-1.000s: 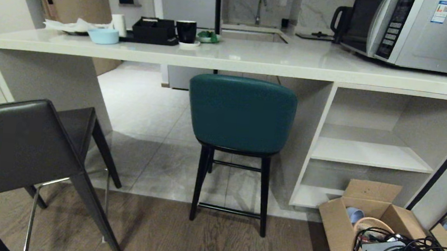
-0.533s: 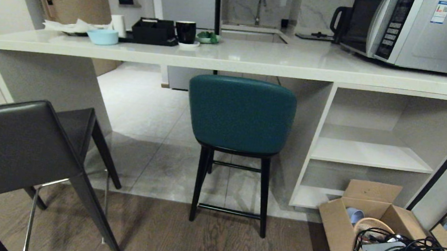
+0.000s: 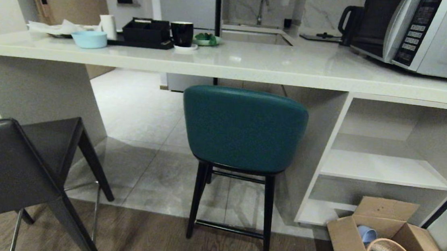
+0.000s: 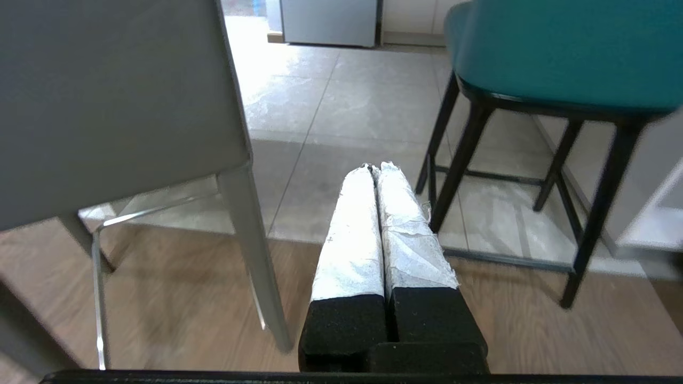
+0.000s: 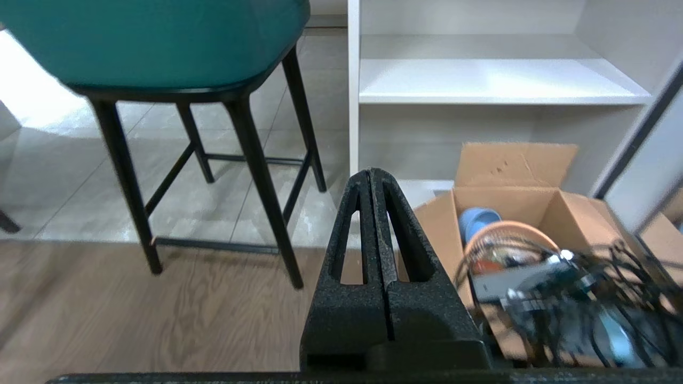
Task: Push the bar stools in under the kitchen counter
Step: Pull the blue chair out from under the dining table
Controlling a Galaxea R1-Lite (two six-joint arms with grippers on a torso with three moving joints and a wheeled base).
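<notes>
Grey stool (image 3: 9, 171) cut off at frame edge; left gripper (image 4: 378, 169), right gripper (image 5: 372, 173) closed, empty

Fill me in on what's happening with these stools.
Nothing is being handled yet. The robot faces the kitchen counter with both arms held low. The left hand and the right hand are shut and empty, touching neither stool. The teal stool stands at the counter's edge, beside the open shelving, its seat pushed under. The dark grey stool stands further out on the robot's left, near the panel leg.
</notes>
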